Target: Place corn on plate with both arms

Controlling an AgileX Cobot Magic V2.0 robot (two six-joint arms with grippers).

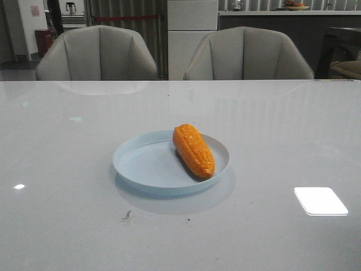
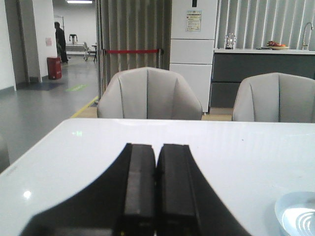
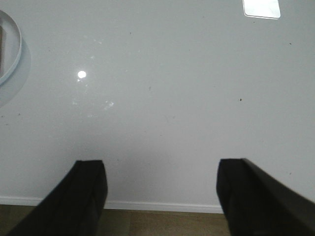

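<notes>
We see a shiny, smooth white table point(image 1: 67, 169) that mirrors the lights. The round pale blue plate point(image 1: 141, 164) looks smooth like plastic, and the bumpy orange corn point(image 1: 193, 150) looks glossy.

My left end effector point(image 2: 156, 187) shows two matte black fingers point(image 2: 140, 182), flat-faced rectangular blocks with squared tips and softly rounded edges, widening toward the base into a dark sloping body. My right end effector point(image 3: 162, 189) has the same plain black fingers point(image 3: 88, 189), blocky and unmarked, with no screws, cables or labels visible on either.
</notes>
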